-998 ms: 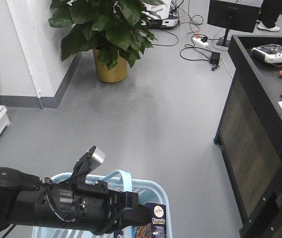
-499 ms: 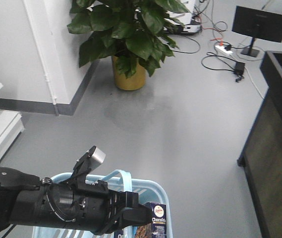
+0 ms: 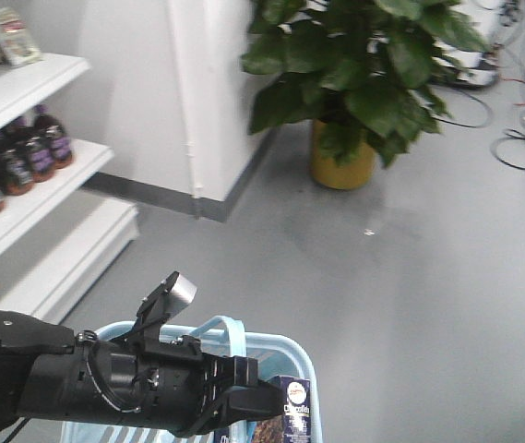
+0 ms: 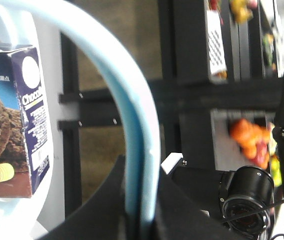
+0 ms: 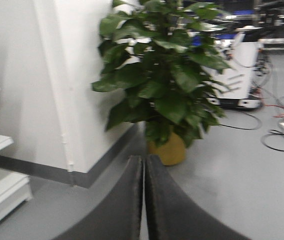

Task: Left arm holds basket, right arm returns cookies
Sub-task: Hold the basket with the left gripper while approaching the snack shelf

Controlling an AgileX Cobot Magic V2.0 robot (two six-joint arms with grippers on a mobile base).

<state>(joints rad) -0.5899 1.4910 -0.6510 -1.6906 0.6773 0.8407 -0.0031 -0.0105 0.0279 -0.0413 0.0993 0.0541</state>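
Black left arm stretched level, left gripper clamped round basket handle, right gripper pressed closed, empty, pointing ahead

From where I stand I count one light blue basket, one cookie carton in it, and one black arm over it. There is one potted plant in one yellow pot. The white shelf unit shows three tiers, two packets on top, and at least five dark bottles; the frame edge cuts off the rest.
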